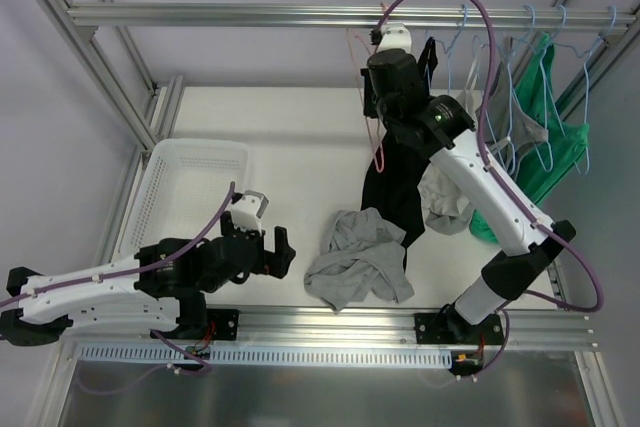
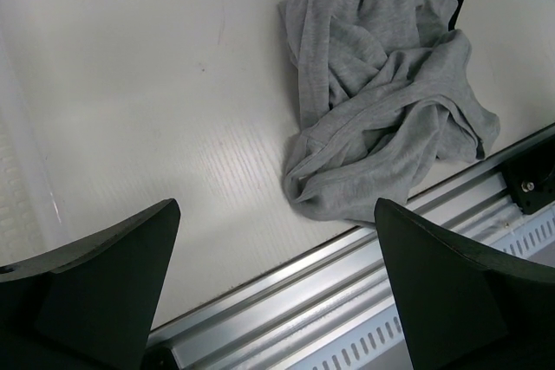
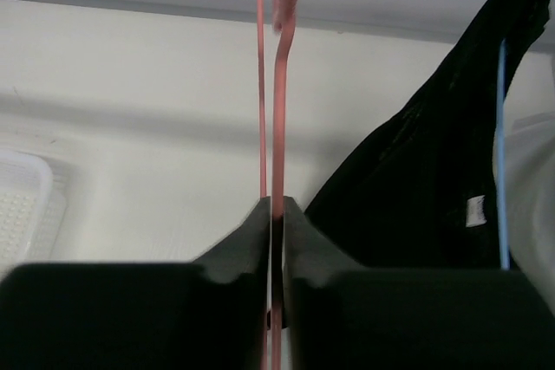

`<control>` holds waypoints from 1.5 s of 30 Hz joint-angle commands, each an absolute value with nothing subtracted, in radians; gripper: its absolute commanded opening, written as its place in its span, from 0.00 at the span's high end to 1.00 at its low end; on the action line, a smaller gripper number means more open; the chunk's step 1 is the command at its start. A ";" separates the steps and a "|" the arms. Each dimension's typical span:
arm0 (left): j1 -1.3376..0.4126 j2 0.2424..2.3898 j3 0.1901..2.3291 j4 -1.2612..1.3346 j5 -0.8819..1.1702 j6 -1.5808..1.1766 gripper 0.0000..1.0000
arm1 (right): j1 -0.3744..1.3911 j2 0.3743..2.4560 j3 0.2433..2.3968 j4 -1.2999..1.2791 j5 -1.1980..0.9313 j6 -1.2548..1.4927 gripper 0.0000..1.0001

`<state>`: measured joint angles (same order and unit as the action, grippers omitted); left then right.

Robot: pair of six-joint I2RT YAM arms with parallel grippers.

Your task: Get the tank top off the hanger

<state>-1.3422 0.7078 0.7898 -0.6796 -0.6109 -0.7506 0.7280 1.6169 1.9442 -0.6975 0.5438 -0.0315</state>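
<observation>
Closest to my lens, the right gripper (image 3: 276,214) has its two jaws pressed together on the thin wire of the pink hanger (image 3: 278,110), which runs straight up out of the pinch. Just right of that hanger, the black tank top (image 3: 416,188) hangs in a long limp drape, and from above it falls well below the hanger to the white table. I cannot tell from these views which strap, if any, is looped over the wire.

Far below and left of the hanger, the left gripper (image 2: 276,214) hovers low over the table with its jaws spread wide and nothing between them. A crumpled grey garment (image 2: 381,119) lies beside it, well below the hanger.

I judge the top to be light, soft jersey that will stretch and slide rather than resist, while the wire is springy and may swing. I would take a pinch of bunched cloth at a shoulder strap close to the hanger and slip it off the wire's end, since a low grab would only stretch the fabric.
</observation>
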 commanded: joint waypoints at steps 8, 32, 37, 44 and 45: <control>-1.348 0.995 0.956 -0.663 -0.609 -0.663 0.01 | 0.819 1.291 1.709 -0.715 0.496 -0.003 0.01; -1.229 1.804 1.284 -0.281 -0.282 -0.544 0.01 | 0.827 0.597 1.312 -0.916 0.387 -0.034 0.00; -1.227 1.816 1.224 -0.276 -0.265 -0.583 0.24 | 0.827 0.584 1.281 -0.914 0.377 -0.037 0.01; -1.227 1.707 1.131 -0.278 -0.330 -0.588 1.00 | 0.827 0.577 1.267 -0.893 0.374 -0.040 0.01; -1.229 1.669 1.121 -0.281 -0.340 -0.584 1.00 | 0.827 0.575 1.267 -0.893 0.376 -0.041 0.01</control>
